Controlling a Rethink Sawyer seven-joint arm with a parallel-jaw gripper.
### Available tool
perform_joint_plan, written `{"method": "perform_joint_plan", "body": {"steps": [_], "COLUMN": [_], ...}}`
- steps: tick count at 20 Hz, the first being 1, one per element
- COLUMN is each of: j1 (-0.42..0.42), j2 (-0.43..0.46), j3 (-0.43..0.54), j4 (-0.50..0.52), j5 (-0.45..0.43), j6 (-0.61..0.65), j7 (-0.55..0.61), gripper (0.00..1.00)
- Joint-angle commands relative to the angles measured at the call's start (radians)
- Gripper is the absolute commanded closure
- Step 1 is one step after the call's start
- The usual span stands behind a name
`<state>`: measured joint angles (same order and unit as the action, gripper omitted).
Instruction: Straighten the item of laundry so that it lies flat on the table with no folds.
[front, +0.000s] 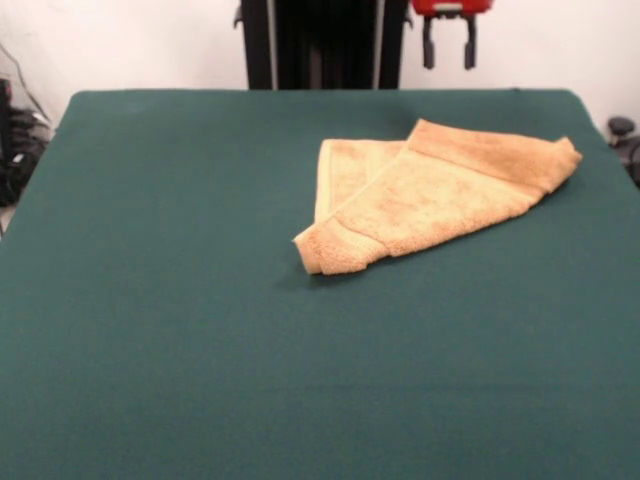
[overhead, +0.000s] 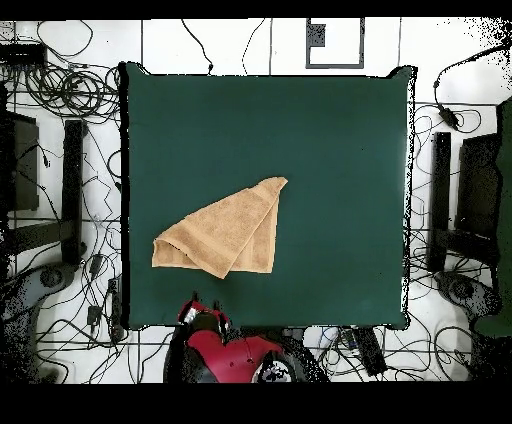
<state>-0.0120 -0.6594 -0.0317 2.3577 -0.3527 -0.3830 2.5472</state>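
Observation:
The item of laundry (front: 430, 195) is a tan-orange terry towel folded over itself into a rough triangle, lying on the right half of the dark green table (front: 200, 330) in the front view. A woven band runs along its upper edge and one folded corner points toward the near left. From overhead the item of laundry (overhead: 228, 232) lies near the table (overhead: 330, 150) edge closest to the robot. My gripper (front: 449, 45) hangs above the far edge, behind the towel, clear of it, open with nothing between its two dark fingers. From overhead the gripper (overhead: 204, 310) sits just inside the table edge.
Cables and black equipment crowd the floor around the table on both sides (overhead: 60, 180). The robot's dark pedestal (front: 320, 45) stands behind the far edge. Wide bare green cloth stretches left of and in front of the towel.

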Motion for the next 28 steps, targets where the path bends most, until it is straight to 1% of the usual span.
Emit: {"method": "perform_joint_plan", "body": {"steps": [1,4,6,8,9,12,15,17,19,28], "j1": [0.075,0.106,0.101,0.076,0.051,-0.054,-0.123,-0.141,-0.149,-0.148], "j2": [0.252,0.337,0.356,0.311,0.267,0.122,0.035,-0.004,-0.018,-0.023], "j3": [-0.070,-0.105,-0.111,-0.102,-0.090,0.006,0.068,0.084,0.092,0.079], "j4": [-0.129,-0.160,-0.175,-0.159,-0.143,-0.080,-0.054,-0.043,-0.036,-0.038], "j5": [0.010,0.048,0.046,0.014,-0.014,-0.094,-0.124,-0.127,-0.129,-0.144], "j6": [-0.204,-0.276,-0.287,-0.243,-0.205,-0.073,0.019,0.052,0.061,0.059], "j7": [0.060,0.065,0.060,0.049,0.043,0.051,0.052,0.050,0.054,0.049], "gripper": [0.00,0.00,0.00,0.00,0.00,0.00,0.00,0.00,0.00,0.00]}}
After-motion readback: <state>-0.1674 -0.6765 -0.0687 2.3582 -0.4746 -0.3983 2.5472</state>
